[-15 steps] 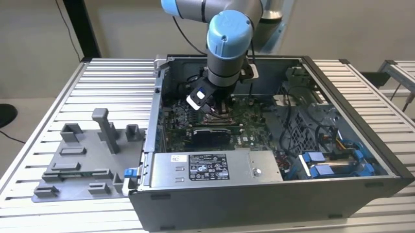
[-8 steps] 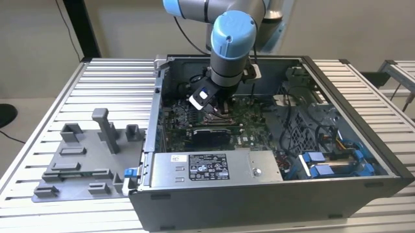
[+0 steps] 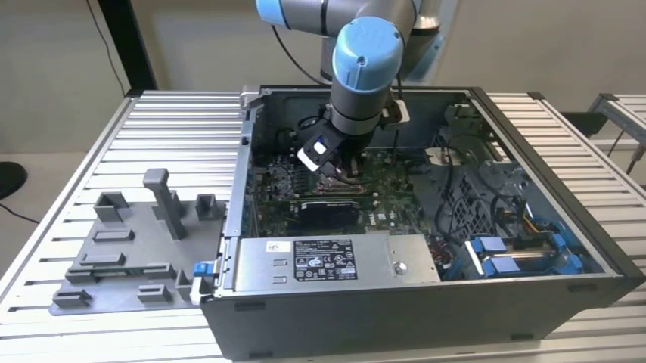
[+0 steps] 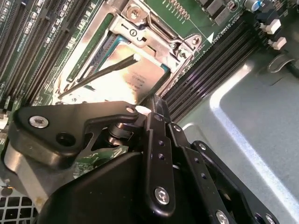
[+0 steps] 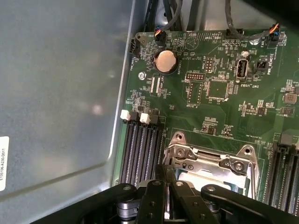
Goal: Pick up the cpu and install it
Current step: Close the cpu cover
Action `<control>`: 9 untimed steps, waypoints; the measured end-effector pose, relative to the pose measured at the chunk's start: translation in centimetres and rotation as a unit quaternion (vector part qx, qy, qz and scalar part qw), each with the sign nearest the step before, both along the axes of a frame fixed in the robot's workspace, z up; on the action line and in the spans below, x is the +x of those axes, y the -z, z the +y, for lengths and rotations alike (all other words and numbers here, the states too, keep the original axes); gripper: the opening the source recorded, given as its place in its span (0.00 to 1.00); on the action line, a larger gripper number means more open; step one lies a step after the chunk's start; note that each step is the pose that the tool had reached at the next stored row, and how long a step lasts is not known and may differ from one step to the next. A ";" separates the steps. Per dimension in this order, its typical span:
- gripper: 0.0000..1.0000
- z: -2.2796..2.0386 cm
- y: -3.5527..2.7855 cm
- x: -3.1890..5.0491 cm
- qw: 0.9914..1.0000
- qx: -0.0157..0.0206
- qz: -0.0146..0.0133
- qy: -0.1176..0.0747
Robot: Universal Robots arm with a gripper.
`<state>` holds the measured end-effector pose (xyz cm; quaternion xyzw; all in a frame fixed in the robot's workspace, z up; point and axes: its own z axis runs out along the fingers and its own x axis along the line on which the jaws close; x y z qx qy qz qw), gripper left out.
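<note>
The cpu (image 4: 119, 77), a flat square chip with a pale silver top, lies within the open metal socket frame (image 4: 140, 23) on the green motherboard. In the first wrist view its pale top (image 5: 201, 179) shows just under the frame (image 5: 205, 156). My gripper (image 4: 142, 108) hangs right over the socket, fingers drawn close together at the chip's near edge, with only a thin gap in the first wrist view (image 5: 167, 179). In the exterior view the gripper (image 3: 338, 170) reaches down into the middle of the open computer case (image 3: 545, 151). A thin dark lever crosses the chip's top.
Black memory slots (image 5: 140, 149) run beside the socket. A grey power supply (image 3: 323, 261) fills the case's front and blue drive brackets (image 3: 504, 253) sit at the exterior view's right. A grey plastic fixture (image 3: 131, 242) stands on the slatted table left of the case.
</note>
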<state>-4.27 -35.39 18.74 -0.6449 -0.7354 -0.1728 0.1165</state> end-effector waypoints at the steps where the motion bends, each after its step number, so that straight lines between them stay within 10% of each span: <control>1: 0.00 -0.01 -0.01 0.05 1.000 0.001 0.000 0.000; 9: 0.00 -0.07 0.16 0.40 1.000 0.002 -0.002 0.001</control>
